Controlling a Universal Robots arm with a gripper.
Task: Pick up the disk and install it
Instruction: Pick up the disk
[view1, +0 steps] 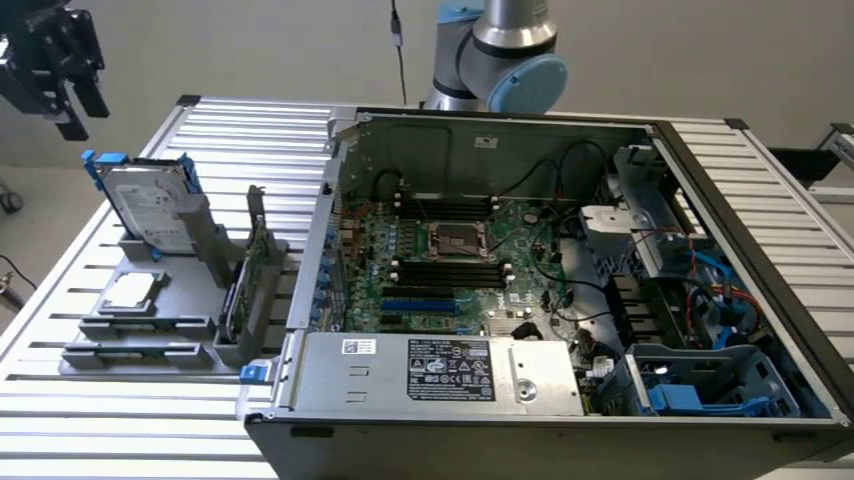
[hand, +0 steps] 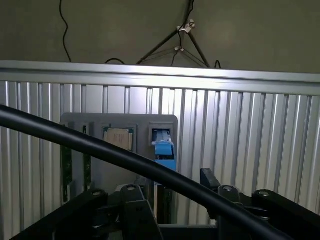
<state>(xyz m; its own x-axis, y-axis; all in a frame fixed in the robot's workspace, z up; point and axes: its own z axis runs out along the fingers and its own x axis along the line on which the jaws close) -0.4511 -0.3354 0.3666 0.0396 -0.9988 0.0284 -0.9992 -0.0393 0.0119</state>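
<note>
**Disk waits in its stand, gripper open above it**

The disk stands on edge and leans back in a grey stand on the slatted table. It is at the exterior view's left, well apart from the open computer case. Its silver face and white label are turned up and outward. The blue carrier runs down both long edges and ends in tabs at the top. Nothing touches it.

By the look of it the disk is rigid and fairly heavy for its size, so it should not flex in a grip. The bare metal face looks smooth and could slip, and the drive likely would not take a knock or a drop well. The blue plastic rails on the two long edges look like the safer hold. They offer parallel sides and stand free above the stand, while the lower end sits hidden in its slot.

In the same stand, a small square chip lies flat just nearer than the disk. A thin green circuit card stands on edge between the disk and the case wall.

The gripper hangs high at the far left, above the stand and touching nothing. Its jaws are spread and empty. In the wrist view the blue top of the disk shows beyond them, with a black cable crossing in front.

Inside the case lie a motherboard and a power supply, with a cage with blue fittings at the near right corner.
</note>
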